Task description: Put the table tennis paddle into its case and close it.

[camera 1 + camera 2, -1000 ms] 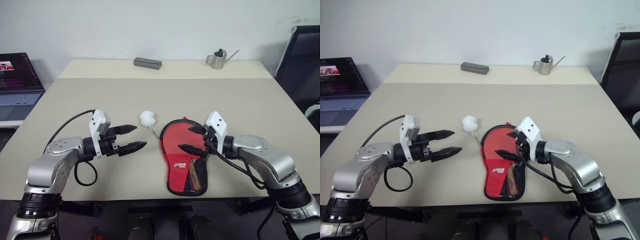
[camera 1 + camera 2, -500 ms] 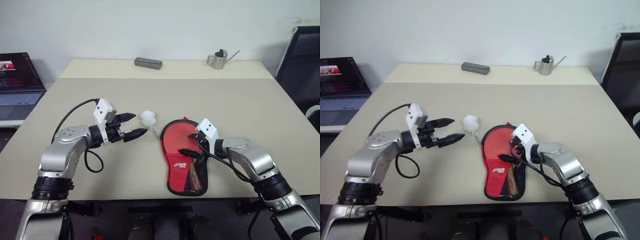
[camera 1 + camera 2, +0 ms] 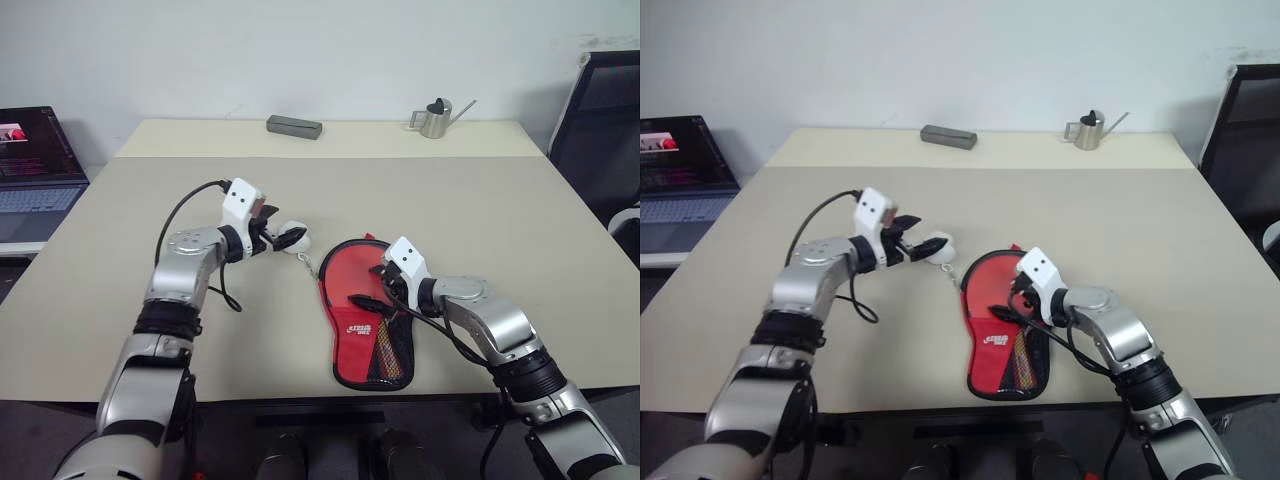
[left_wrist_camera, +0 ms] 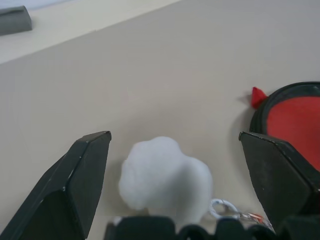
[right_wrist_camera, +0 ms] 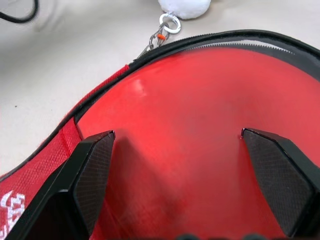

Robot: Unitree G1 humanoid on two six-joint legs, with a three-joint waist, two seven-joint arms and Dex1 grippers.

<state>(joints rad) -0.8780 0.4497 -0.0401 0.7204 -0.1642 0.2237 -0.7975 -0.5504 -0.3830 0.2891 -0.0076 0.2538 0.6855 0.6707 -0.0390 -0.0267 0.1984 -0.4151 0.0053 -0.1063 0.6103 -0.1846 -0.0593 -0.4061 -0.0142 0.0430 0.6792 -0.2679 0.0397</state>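
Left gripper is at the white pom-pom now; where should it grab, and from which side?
Pinch the pom-pom across its soft round body. It already sits between the open left gripper fingers, so come straight on from the robot's left. Its ring chains to the case.

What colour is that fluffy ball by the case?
White; the pom-pom shows best in the left wrist view.

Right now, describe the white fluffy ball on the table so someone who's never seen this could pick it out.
On the beige table, look near the middle, just left of the red case with the black zipper rim. The ball sits between the fingers of the left claw, tied to the case by a small metal ring. It is the one soft white thing there.
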